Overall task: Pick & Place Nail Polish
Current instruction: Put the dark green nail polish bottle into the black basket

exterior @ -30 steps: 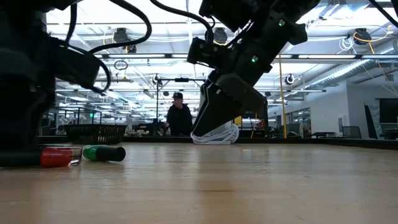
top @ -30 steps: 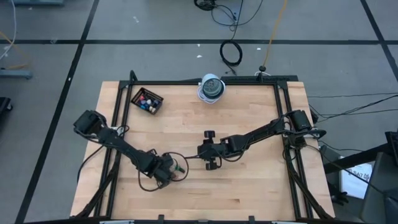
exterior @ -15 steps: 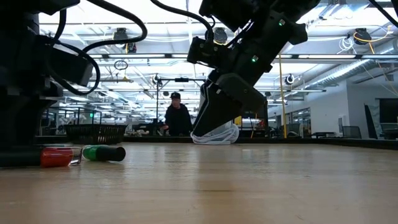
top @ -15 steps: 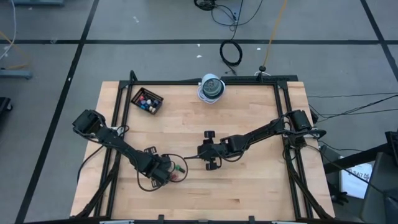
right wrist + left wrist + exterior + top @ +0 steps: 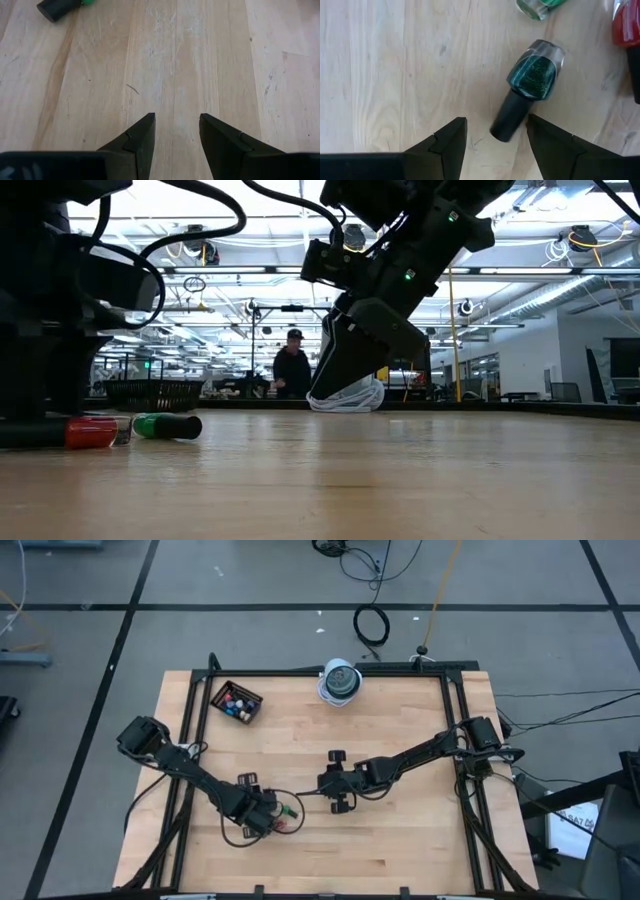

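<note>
Left wrist view shows the step in hand: the left gripper (image 5: 495, 140) hangs over a dark green glitter bottle (image 5: 529, 87) lying on its side on the wooden table (image 5: 395, 65), its black cap pointing down toward the gap between the two fingers. To do this well, I judge the arm should move forward until the fingers straddle the cap or the glass body, turn so they close across the bottle's width, then descend before closing, since a round bottle lying flat may roll away if only one finger nudges it. The fingers stand partly apart with bare wood between them, holding nothing and apparently not touching the bottle. At the upper right of that frame lie a lighter green bottle (image 5: 540, 6) and a red bottle (image 5: 627, 25), close enough to be bumped. In the high view the left gripper (image 5: 262, 815) sits at lower centre-left, and the black tray (image 5: 237, 701) with more bottles lies at upper left. The right gripper (image 5: 176, 131) waits near the table's middle, moderately open and empty over bare wood.
</note>
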Controlling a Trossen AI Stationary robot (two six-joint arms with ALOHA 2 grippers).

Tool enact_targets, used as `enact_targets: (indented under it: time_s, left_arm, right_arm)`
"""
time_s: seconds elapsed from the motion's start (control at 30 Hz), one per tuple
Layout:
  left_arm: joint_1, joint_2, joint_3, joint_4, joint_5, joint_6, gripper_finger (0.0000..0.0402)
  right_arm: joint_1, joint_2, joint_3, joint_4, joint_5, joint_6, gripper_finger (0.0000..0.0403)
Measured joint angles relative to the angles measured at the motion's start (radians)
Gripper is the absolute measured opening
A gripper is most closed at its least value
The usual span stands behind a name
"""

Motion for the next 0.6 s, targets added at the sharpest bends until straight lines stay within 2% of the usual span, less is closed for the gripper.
enact_targets:
  time_s: [0.6]
  left_arm:
    - [-0.014, -0.001, 0.001, 0.057, 0.003, 0.129, 0.0207]
  right_arm:
    - [0.000, 0.000, 0.000, 0.000, 0.000, 0.000, 0.0146]
